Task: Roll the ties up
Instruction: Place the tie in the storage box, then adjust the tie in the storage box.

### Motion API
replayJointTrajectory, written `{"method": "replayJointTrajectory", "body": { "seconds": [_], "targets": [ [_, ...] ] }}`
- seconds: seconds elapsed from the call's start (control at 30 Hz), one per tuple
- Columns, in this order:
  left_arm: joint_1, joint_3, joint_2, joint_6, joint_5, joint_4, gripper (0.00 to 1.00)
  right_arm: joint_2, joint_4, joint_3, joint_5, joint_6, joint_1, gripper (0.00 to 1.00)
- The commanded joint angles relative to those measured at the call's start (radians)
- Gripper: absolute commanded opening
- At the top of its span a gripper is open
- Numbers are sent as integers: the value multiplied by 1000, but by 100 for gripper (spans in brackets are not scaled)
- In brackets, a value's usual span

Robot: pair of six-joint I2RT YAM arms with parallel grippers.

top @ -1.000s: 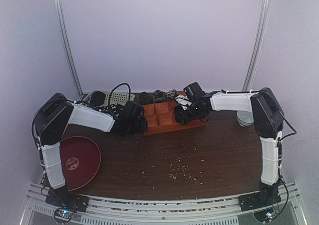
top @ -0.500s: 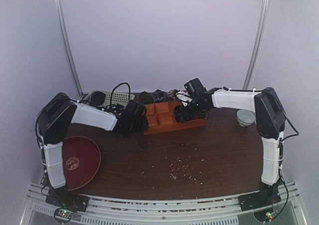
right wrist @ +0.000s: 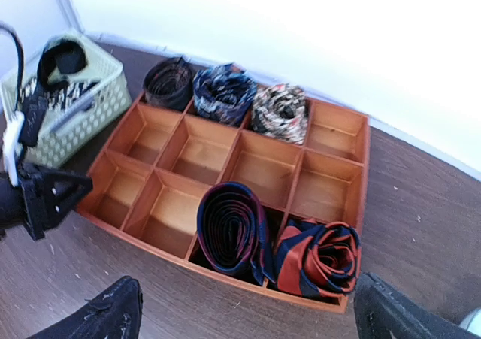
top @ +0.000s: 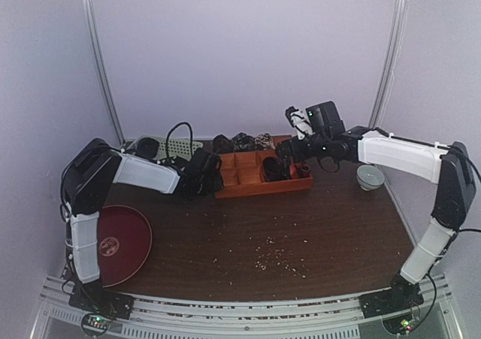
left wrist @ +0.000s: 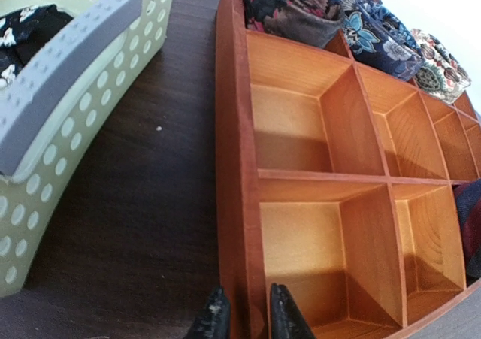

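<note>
1. The left gripper point(left wrist: 246, 318) has its two black fingertips drawn close on the left-hand outer wall of the orange compartmented tray point(left wrist: 233, 166). One tip is outside the wall and one inside the near-left compartment, pinching the wood between them.
2. The right gripper point(right wrist: 248, 283) hangs above the tray's near edge with its jaws spread wide and nothing between them. Its fingers show only at the bottom corners of the wrist view.
3. Just under that gripper, in the tray's near row, the third compartment from the left holds a navy rolled tie point(right wrist: 233, 234) with its spiral facing up. The last compartment beside it holds a red-and-navy striped rolled tie point(right wrist: 319, 256).
4. Along the tray's far row, counting from the left, sit a dark brown rolled tie point(right wrist: 169, 83), a blue floral rolled tie point(right wrist: 223, 91) and a pale patterned rolled tie point(right wrist: 279, 112), one per compartment.
5. Just beside the tray's left end stands a pale green lattice basket point(right wrist: 90, 125). A dark, pale-speckled loose tie point(right wrist: 64, 95) lies unrolled in it.
6. Right of the tray, a little apart, is a small pale bowl point(top: 370, 177).
7. Well to the tray's near-left lies a dark red plate point(top: 120, 241), and crumbs point(top: 270, 252) are scattered over the dark wooden table point(top: 338, 226) on the tray's near side.
</note>
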Motion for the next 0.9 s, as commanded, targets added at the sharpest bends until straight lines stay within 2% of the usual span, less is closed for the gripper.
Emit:
{"method": "replayJointTrajectory", "body": {
  "seconds": [0.0,0.17,0.33,0.37,0.5,0.57,0.87],
  "targets": [
    [18,38,-2,-6,-3,33,26,-111,32,-83,103,212,4,100],
    [17,10,-87,17,41,46,43,-204,48,-203,96,289,4,100],
    [14,-33,-183,46,79,52,54,-179,144,-243,178,264,3,100],
    [12,-42,-205,54,82,52,55,-153,156,-231,185,256,2,98],
    [9,-77,-292,103,114,32,58,-25,175,-142,152,228,-10,57],
    [9,-102,-339,124,133,16,60,45,170,-81,123,208,-15,48],
    [8,-298,-566,172,211,14,60,284,111,125,25,150,-40,47]
  ]
}}
